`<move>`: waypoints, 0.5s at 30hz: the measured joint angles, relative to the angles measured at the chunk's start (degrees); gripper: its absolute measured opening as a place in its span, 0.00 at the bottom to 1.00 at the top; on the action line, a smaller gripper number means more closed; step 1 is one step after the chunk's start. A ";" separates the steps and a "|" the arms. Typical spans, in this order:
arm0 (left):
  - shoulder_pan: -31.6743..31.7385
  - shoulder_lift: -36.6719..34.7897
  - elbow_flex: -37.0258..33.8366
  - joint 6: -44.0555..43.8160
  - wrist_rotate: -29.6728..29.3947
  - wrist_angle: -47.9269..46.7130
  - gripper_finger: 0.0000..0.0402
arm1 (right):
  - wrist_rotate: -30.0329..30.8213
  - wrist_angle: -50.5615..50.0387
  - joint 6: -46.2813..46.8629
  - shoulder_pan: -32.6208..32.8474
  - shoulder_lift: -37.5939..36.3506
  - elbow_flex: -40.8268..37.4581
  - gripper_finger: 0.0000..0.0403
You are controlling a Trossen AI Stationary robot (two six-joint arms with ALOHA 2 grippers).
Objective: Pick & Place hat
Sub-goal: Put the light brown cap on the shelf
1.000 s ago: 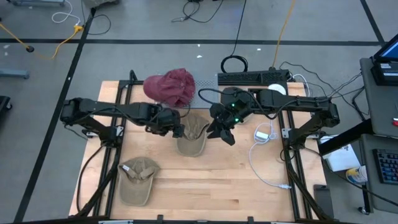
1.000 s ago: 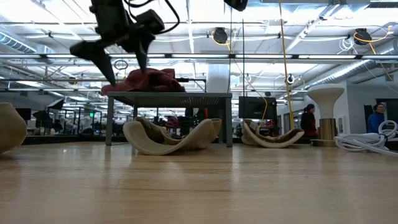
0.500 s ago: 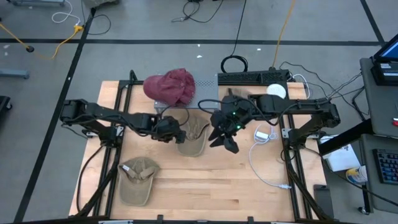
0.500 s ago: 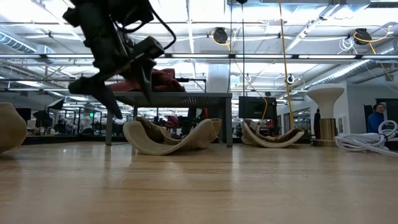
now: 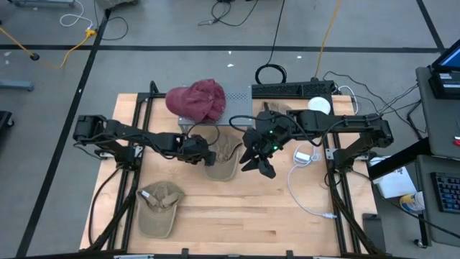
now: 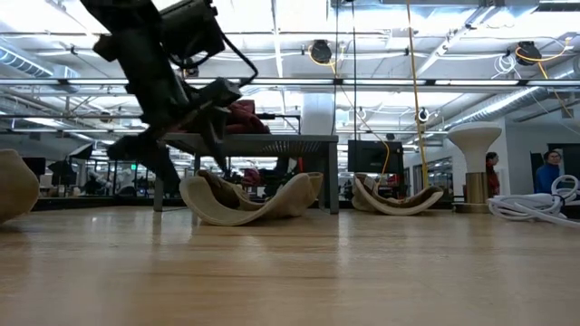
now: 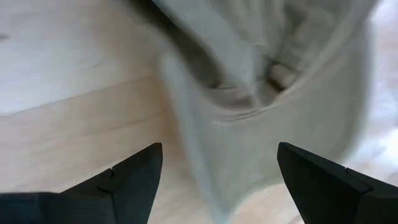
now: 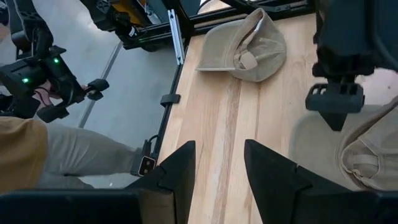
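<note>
A tan hat (image 5: 159, 208) lies near the table's (image 5: 237, 216) front left corner. The left gripper (image 5: 206, 155), jaws wide apart, hangs low at the left edge of a second tan hat (image 5: 224, 160) lying mid-table. At its right edge is the right gripper (image 5: 256, 165), jaws partly apart and holding nothing.
</note>
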 joint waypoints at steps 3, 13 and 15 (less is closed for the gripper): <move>0.07 0.76 0.17 -0.58 2.31 0.09 0.80 | 0.00 0.53 0.00 0.00 0.00 -0.02 0.32; 0.04 3.66 0.12 -1.23 5.43 -0.03 0.49 | 2.91 3.92 2.80 0.00 0.00 -0.02 0.32; 0.04 4.29 0.22 -1.25 5.86 1.10 0.42 | 2.88 3.91 3.11 0.00 0.00 -0.02 0.32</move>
